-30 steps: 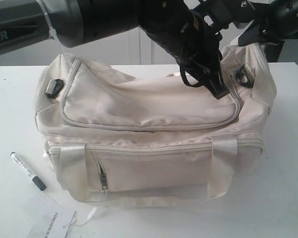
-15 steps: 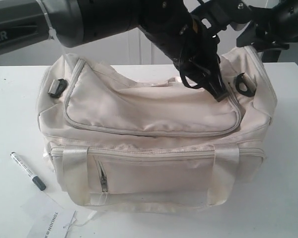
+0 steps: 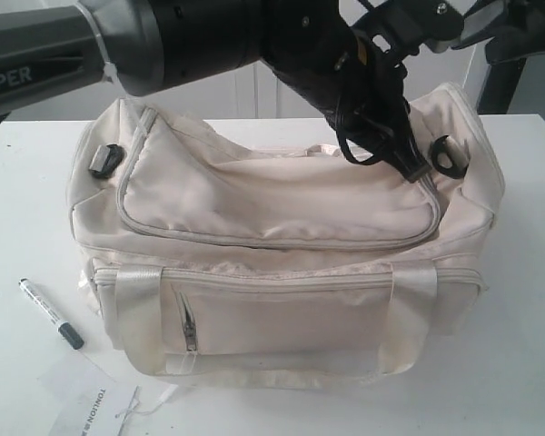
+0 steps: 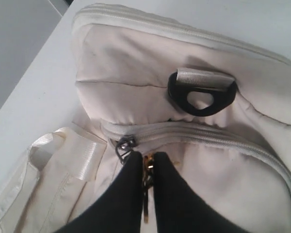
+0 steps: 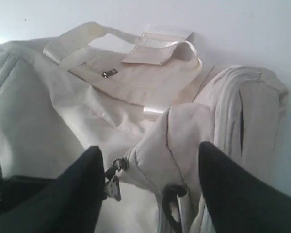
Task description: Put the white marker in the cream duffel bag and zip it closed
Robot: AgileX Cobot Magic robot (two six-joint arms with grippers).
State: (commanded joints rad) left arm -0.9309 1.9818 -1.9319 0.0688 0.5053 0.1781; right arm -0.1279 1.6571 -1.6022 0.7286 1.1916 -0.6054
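Cream duffel bag (image 3: 272, 227) at centre frame on a white desk (image 3: 527, 318), curved top flap lying flat, front webbing handles hanging slack. Left tool (image 4: 146, 162) reaching in from the upper left of the frame to the bag's right end, black fingers pressed together on a brass-coloured zipper pull (image 4: 146, 213), just beside the slider (image 4: 125, 144) and near a dark strap ring (image 4: 201, 94). Right tool (image 5: 150, 148) poised over that same end of the bag, fingers spread wide, only bag fabric showing in the gap, no grip on anything. White marker (image 3: 50, 313) outside the bag, flat on the desk at lower left of the frame, black cap end pointing toward a printed paper sheet (image 3: 95, 400) at the bottom edge.
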